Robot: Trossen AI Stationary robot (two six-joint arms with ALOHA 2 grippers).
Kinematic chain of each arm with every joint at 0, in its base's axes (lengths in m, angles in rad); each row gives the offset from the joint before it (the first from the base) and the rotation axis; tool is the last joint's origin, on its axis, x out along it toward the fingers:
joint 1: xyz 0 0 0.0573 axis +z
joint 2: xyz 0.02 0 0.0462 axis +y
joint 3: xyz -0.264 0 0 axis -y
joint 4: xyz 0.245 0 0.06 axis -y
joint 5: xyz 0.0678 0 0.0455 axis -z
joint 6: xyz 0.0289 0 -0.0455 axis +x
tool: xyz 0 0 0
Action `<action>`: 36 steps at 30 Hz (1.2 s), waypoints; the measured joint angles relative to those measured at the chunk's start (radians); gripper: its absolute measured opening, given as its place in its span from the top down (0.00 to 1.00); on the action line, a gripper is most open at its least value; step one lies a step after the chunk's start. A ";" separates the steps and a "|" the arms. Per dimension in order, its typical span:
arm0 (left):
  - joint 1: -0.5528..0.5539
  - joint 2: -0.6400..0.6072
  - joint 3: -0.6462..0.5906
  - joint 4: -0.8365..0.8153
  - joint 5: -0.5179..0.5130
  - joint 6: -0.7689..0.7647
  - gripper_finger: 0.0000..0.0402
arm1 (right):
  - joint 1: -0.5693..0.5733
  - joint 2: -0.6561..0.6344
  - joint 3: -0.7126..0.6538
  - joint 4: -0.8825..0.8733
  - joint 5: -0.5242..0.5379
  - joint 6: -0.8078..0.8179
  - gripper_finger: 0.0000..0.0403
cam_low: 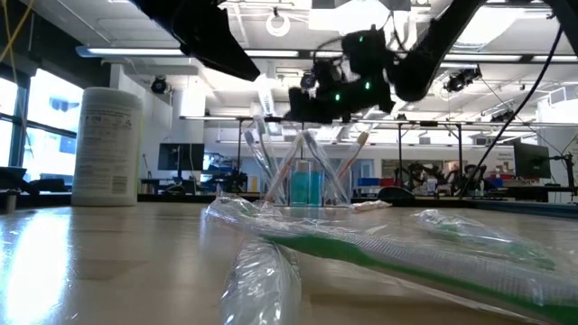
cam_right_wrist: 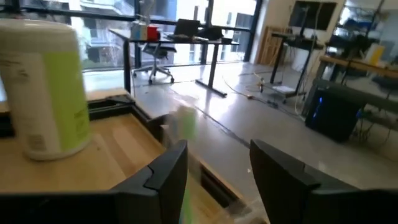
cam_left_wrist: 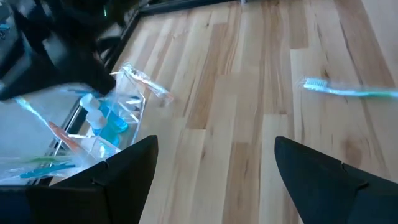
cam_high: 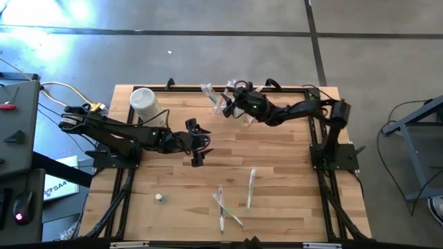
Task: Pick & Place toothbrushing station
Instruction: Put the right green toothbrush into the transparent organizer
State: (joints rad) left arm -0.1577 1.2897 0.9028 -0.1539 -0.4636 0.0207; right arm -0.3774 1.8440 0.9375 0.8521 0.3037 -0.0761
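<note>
Looking down from above, you see the station point(cam_high: 223, 102), a small clear plastic holder, sitting at the far edge of the table point(cam_high: 291, 173), near the middle of that edge. From table height its walls are glassy and colourless; thin brushes lean out of it in a fan, and a small bottle of blue liquid point(cam_low: 306, 185) stands inside. The left wrist view shows the same bottle point(cam_left_wrist: 109, 122) with a white cap, and pastel brush handles poking out of the holder's side.

Your right gripper point(cam_high: 232, 99) hangs right over the station, touching or just above the brush tops. Its fingers point(cam_right_wrist: 166, 175) stand partly apart with a blurred pale-green handle between them; you cannot tell whether they grip it.

Your left gripper point(cam_high: 196, 143) hovers over the middle of the table, well apart from the station, fingers point(cam_left_wrist: 124, 171) spread wide with nothing between them.

A white canister point(cam_high: 144, 104), opaque and cylindrical with a printed label, stands upright at the far-left corner. Several loose toothbrushes point(cam_high: 250, 188) lie on the near half of the table, some in crinkly clear wrappers, and a small round white thing point(cam_high: 159, 198) lies near the left front.

The tabletop is pale wood planks in a black frame. Beyond it is a concrete floor, with desks, chairs and monitors under strip lights.
</note>
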 joint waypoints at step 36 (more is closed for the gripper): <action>-0.124 -0.140 -0.001 -0.241 0.114 -0.234 0.20 | 0.294 -0.655 0.000 -1.696 -0.541 0.475 0.59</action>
State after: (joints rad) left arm -0.2821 1.1500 0.9016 -0.3945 -0.3500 -0.2131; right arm -0.0835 1.1891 0.9375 -0.8434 -0.2377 0.3992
